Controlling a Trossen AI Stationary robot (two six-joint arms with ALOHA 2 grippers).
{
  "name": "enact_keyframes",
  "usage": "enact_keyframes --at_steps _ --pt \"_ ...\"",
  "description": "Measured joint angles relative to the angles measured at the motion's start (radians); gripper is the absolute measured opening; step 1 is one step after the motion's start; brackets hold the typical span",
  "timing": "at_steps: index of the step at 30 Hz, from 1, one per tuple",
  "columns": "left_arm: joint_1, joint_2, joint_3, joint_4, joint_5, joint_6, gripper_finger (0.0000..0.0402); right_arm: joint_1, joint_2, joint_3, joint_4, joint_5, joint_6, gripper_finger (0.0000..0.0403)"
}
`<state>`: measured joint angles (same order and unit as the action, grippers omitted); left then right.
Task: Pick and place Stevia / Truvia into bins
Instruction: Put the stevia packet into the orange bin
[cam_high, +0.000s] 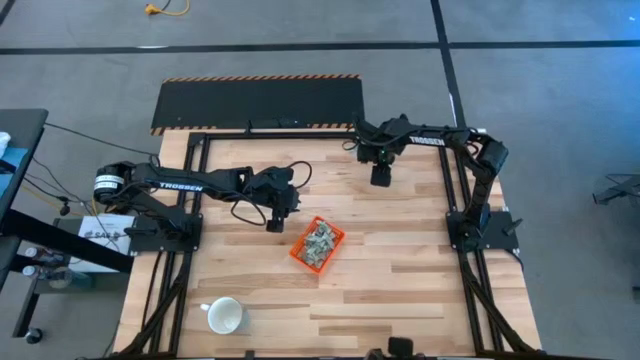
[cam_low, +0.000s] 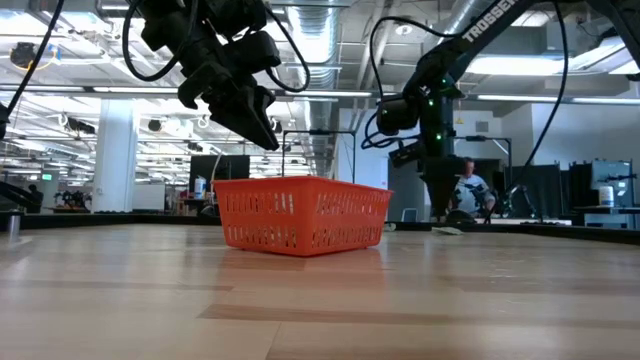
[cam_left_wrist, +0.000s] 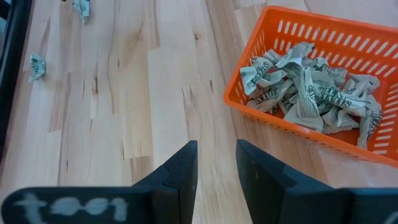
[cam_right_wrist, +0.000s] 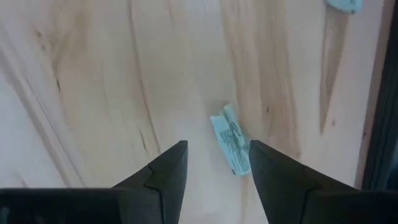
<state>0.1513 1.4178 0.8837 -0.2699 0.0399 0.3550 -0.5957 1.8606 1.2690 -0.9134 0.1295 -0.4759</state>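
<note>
The orange bin (cam_high: 317, 244) stands on the table's middle, holding a heap of pale green and white Stevia sachets (cam_left_wrist: 308, 90). My left gripper (cam_left_wrist: 216, 144) hovers open and empty above the table just left of the bin (cam_left_wrist: 261, 115); the low view shows it (cam_low: 258, 118) raised above the bin's rim. My right gripper (cam_right_wrist: 217, 143) is open near the table's far edge (cam_high: 381, 180), pointing down over a single sachet (cam_right_wrist: 230, 146) that lies flat on the wood between its fingers, nearer one of them. I see no touch.
Two loose sachets (cam_left_wrist: 37, 66) (cam_left_wrist: 81, 9) lie on the wood beyond my left gripper: the one under my right gripper and another past it. A white mug (cam_high: 225, 316) stands near the table's near left corner. Bare wood surrounds the bin.
</note>
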Motion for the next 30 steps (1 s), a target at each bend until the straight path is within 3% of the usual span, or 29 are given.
enact_keyframes --at_steps 7,21,25,30 --pt "0.0 0.0 0.0 0.0 0.0 0.0 0.01 -0.041 0.012 0.0 0.024 -0.061 -0.022 0.0166" --pt "0.0 0.0 0.001 -0.003 0.001 0.0 0.01 -0.052 0.135 0.005 0.019 0.0 -0.022 0.0162" --pt "0.0 0.0 0.001 -0.003 0.001 0.0 0.01 -0.054 0.123 0.002 0.025 0.0 -0.03 0.014" --pt "0.0 0.0 0.001 -0.002 0.001 -0.001 0.01 -0.058 0.112 -0.001 0.034 0.023 -0.03 0.0084"
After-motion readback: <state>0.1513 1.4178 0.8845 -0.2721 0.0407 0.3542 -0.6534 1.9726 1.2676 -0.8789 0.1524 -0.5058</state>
